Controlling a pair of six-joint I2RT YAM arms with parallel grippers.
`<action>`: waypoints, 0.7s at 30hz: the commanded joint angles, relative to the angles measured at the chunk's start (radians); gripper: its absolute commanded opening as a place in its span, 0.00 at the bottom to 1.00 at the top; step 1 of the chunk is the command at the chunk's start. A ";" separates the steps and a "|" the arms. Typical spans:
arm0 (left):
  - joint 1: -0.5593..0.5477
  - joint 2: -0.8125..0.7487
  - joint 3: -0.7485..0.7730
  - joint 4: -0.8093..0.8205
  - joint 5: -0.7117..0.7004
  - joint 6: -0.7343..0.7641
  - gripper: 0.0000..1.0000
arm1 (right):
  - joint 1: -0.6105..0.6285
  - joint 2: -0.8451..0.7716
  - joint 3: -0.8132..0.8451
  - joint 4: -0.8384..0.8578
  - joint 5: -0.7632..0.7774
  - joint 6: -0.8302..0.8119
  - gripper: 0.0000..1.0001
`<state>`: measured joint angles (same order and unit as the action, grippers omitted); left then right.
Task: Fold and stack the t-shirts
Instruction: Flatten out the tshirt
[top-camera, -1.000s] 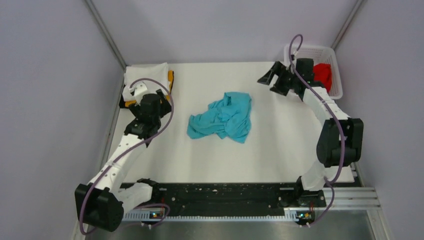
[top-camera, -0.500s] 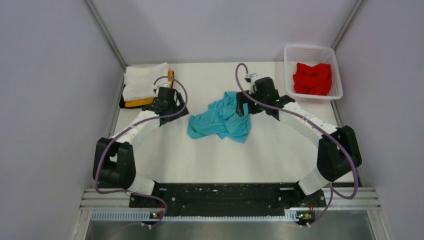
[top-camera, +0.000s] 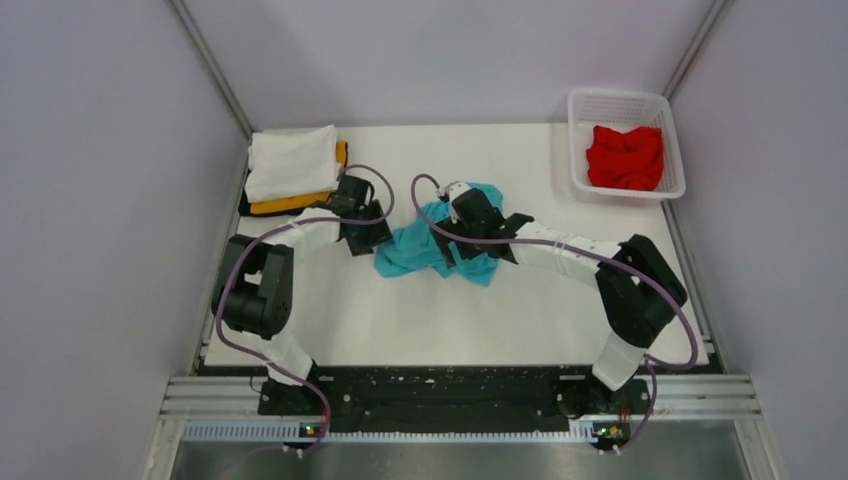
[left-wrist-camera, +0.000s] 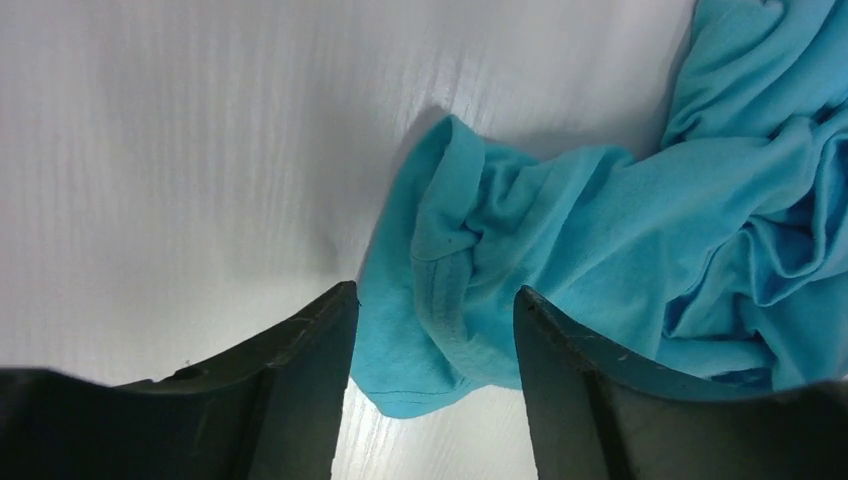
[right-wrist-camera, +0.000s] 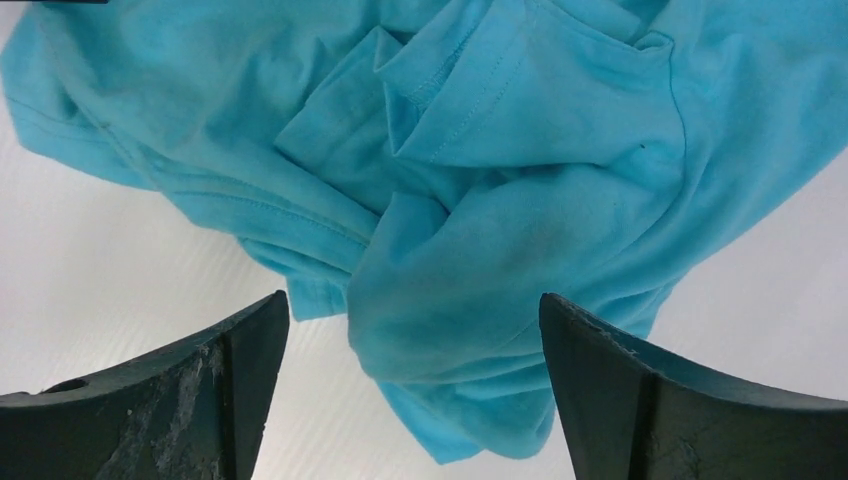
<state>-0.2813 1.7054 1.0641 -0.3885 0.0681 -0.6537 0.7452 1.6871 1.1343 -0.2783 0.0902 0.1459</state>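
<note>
The turquoise t-shirt (top-camera: 412, 252) lies crumpled on the white table. My left gripper (top-camera: 372, 240) is open at its left edge; in the left wrist view (left-wrist-camera: 435, 300) a folded hem of the shirt (left-wrist-camera: 600, 230) lies between the jaws, not pinched. My right gripper (top-camera: 462, 232) is open and hovers over the shirt's middle; in the right wrist view (right-wrist-camera: 415, 300) the shirt (right-wrist-camera: 500, 200) lies bunched between the wide-open jaws. A white t-shirt (top-camera: 290, 160) lies folded on a yellow-orange one (top-camera: 290, 205) at the back left, with black cloth just showing under them. A red t-shirt (top-camera: 625, 155) lies in the basket.
The white mesh basket (top-camera: 582, 110) stands at the back right corner. The folded stack sits against the left wall. Grey walls close in the table on three sides. A black rail (top-camera: 450, 385) runs along the near edge.
Both arms have swung in from the back corners to the turquoise shirt. The left gripper came down to its left edge and the right one came over its middle. The shirt has barely shifted.
</note>
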 joint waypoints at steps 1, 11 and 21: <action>-0.017 0.028 0.035 0.042 0.041 -0.027 0.59 | 0.017 0.053 0.062 0.008 0.144 0.025 0.93; -0.028 0.024 0.052 0.039 0.005 -0.041 0.00 | 0.002 0.057 0.050 -0.018 0.378 0.119 0.38; -0.026 -0.134 0.060 -0.026 -0.247 -0.019 0.00 | -0.209 -0.140 -0.040 -0.014 0.311 0.200 0.00</action>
<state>-0.3088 1.6943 1.0828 -0.4030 -0.0391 -0.6891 0.6346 1.6920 1.1061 -0.3077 0.3916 0.3088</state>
